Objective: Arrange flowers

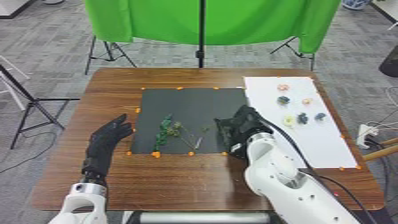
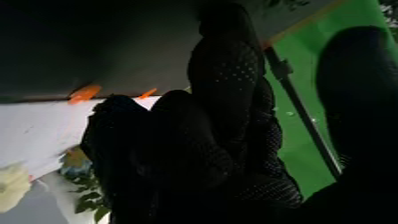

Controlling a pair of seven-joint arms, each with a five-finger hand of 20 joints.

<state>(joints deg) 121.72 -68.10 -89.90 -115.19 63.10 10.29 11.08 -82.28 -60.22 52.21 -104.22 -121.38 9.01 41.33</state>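
"Where are we seeing the flowers (image 1: 290, 120)?"

"We are seeing them lying apart on the white sheet (image 1: 330, 150), on the right side of the brown table (image 1: 178, 180): pink, pale yellow and blue."

"And what is lying on the black mat (image 1: 182, 102)?"

"A leafy green stem (image 1: 163, 131) is lying near its left edge, and thin stems (image 1: 188, 139) are lying just beside it."

"What are our hands doing?"

"Our left hand (image 1: 107, 134) is hanging just left of the mat, with its fingers partly bent. Our right hand (image 1: 236, 126) is resting at the mat's right side, maybe touching it, and it is closed, but we are not able to tell if it is holding something."
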